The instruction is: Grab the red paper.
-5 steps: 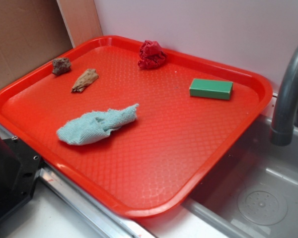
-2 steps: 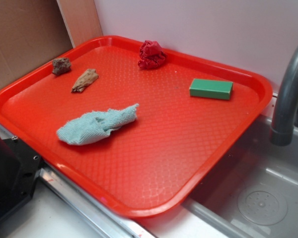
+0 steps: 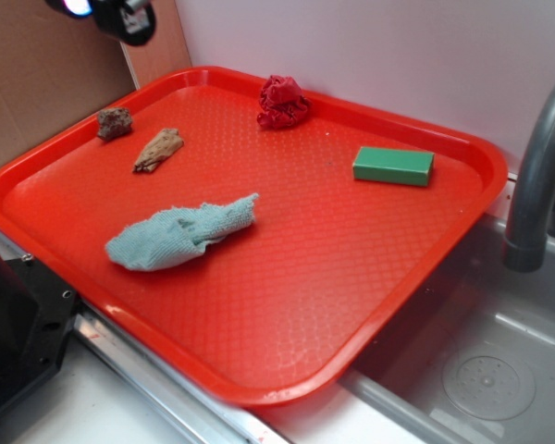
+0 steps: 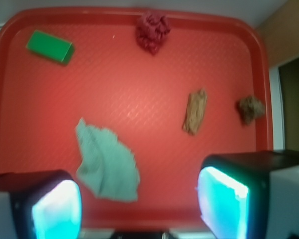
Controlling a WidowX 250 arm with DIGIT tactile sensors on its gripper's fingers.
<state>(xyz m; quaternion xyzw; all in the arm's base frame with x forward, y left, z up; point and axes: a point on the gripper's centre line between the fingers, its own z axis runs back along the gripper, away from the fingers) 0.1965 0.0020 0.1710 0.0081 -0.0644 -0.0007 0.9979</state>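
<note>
— Since the wrist view looks straight down, what runs across the tray [image 4: 139, 99] from left to right?

— At the far left, near the top, lies the green block [image 4: 50, 47]. Lower down, left of centre, the pale blue cloth [image 4: 107, 162] sprawls flat. Then the red paper [image 4: 152, 31], a dark crimson wad sitting just beside the tray's top rim. Right of that, a brown wood-like piece [image 4: 196, 111], and last a small brown lump [image 4: 250, 108] close to the right rim.

— And the gripper [image 4: 139, 204]?

— Its two fingers frame the bottom edge, one pad [image 4: 57, 209] at left and one at right, standing wide apart with nothing between them (both pads glow cyan). It hangs high over the near rim, well apart from the red paper.

— Does the exterior view agree?

— Only a dark piece of the arm [image 3: 111, 14] shows at the top left corner; the red paper [image 3: 283, 102] sits by the far rim, with a grey faucet [image 3: 536, 176] off at the right.
</note>
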